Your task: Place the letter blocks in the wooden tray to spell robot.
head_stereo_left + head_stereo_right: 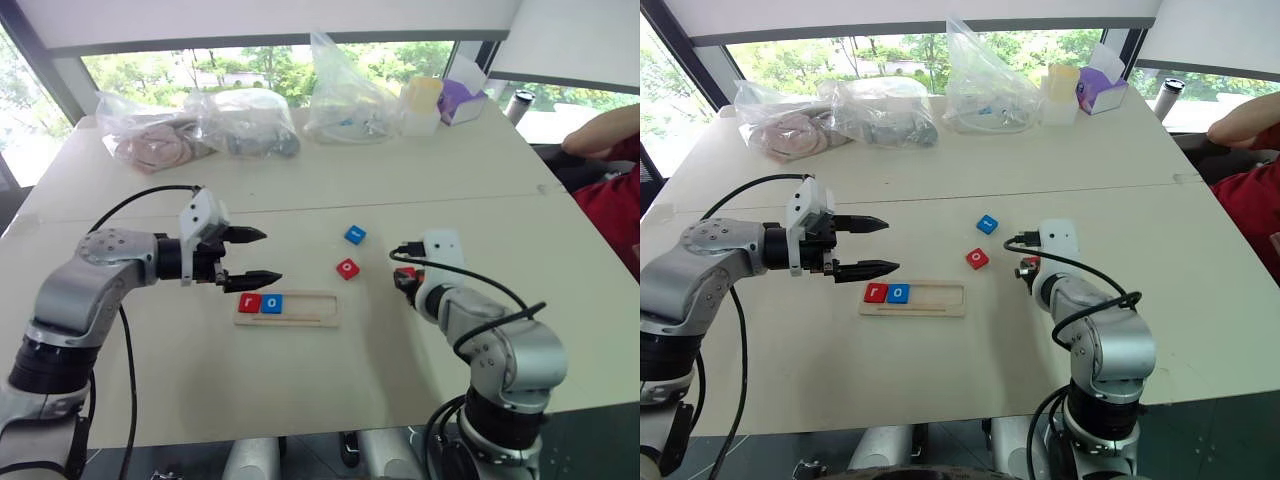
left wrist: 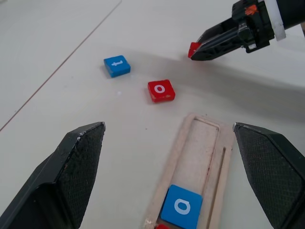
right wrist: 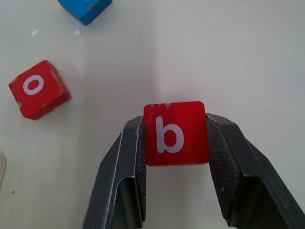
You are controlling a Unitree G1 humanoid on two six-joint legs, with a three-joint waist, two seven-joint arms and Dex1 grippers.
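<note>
The wooden tray [image 1: 310, 310] lies at mid-table with a red "r" block [image 1: 249, 303] and a blue "o" block [image 1: 271, 303] at its left end. Beyond it, a blue "t" block [image 1: 355, 234] and a red "o" block [image 1: 347, 268] lie loose on the table. My right gripper [image 3: 175, 119] is shut on a red "b" block [image 3: 176, 133], held a little above the table to the right of the loose blocks. My left gripper [image 1: 255, 258] hovers open just above the tray's left end, holding nothing.
Clear plastic bags [image 1: 240, 125] line the table's far side, with a purple tissue box [image 1: 460, 100] and a pale container [image 1: 420, 105] beside them. A person's arm in a red sleeve [image 1: 610, 140] rests at the far right edge.
</note>
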